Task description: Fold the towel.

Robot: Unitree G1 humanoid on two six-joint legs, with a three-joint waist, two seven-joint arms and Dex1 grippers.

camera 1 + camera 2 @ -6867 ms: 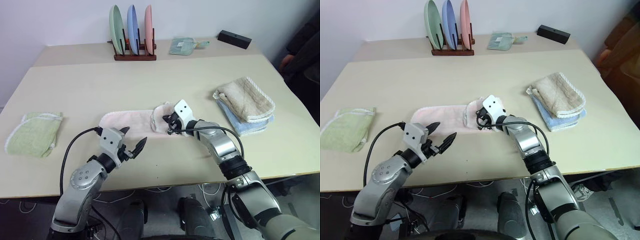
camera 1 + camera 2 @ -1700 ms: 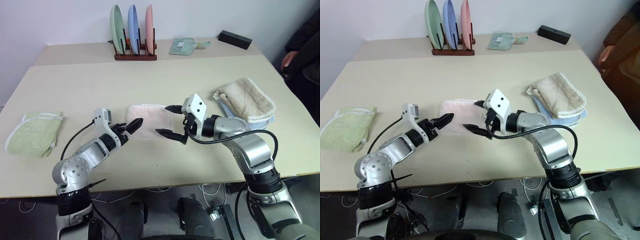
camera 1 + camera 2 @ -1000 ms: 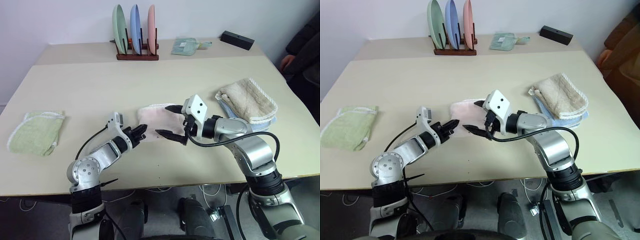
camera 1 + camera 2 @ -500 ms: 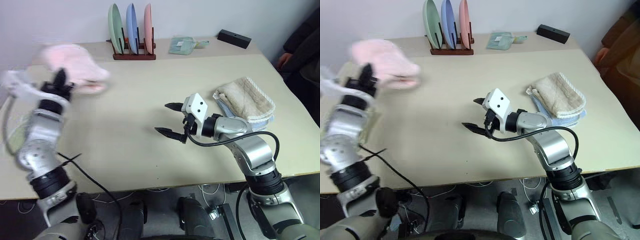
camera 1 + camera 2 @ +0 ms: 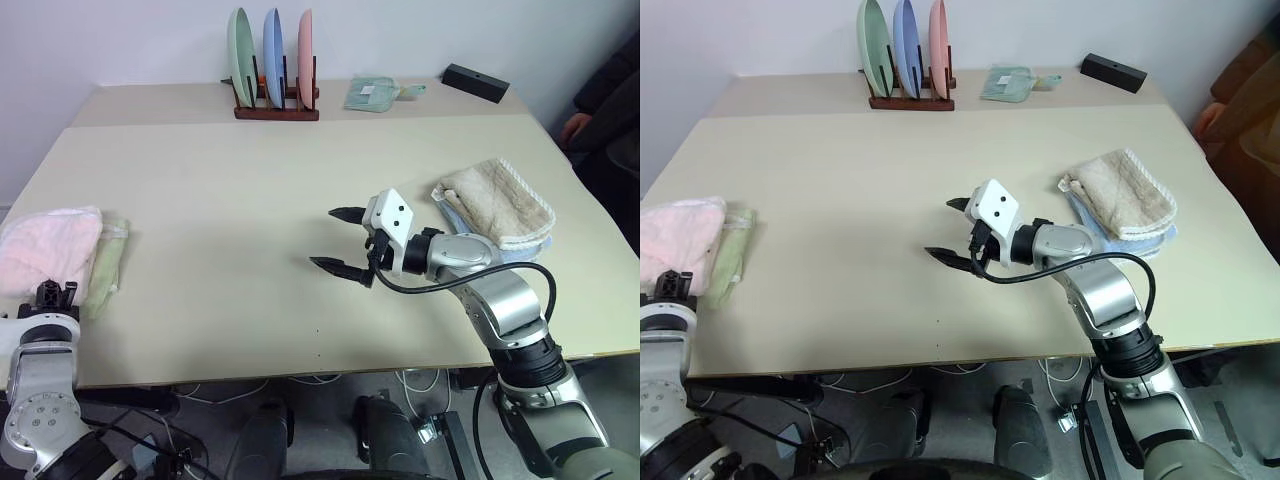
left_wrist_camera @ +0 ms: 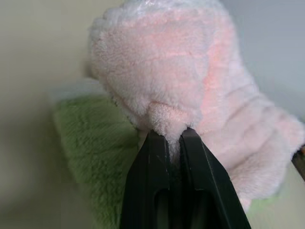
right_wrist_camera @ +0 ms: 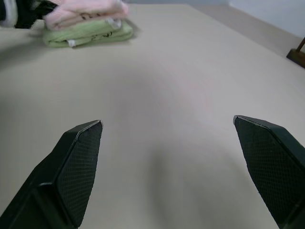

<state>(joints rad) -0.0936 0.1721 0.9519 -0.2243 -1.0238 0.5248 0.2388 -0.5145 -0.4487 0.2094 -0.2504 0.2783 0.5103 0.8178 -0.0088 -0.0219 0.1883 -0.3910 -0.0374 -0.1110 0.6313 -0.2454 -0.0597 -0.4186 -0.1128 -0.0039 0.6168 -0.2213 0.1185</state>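
The towel (image 5: 45, 245), pale pink and fluffy, lies folded into a thick bundle on top of a light green folded towel (image 5: 105, 265) at the table's far left edge. My left gripper (image 6: 170, 136) is at the near side of that bundle. Its two black fingers stand almost together, with a tuft of the pink towel (image 6: 176, 71) pinched between their tips. My right gripper (image 5: 328, 238) hovers over the middle of the table, wide open with nothing between its fingers. The right wrist view shows the pink towel (image 7: 86, 12) stacked on the green one (image 7: 90, 33) far ahead.
A beige folded towel (image 5: 497, 200) lies on a blue one at the right. At the back stand a wooden rack with three plates (image 5: 272, 60), a small see-through green plastic thing and a black box (image 5: 475, 80). A person's hand (image 5: 575, 125) shows at the right edge.
My left arm has swung the pink towel from the table's middle out to the far left and lowered it onto the green towel. The right gripper has risen and opened wide.
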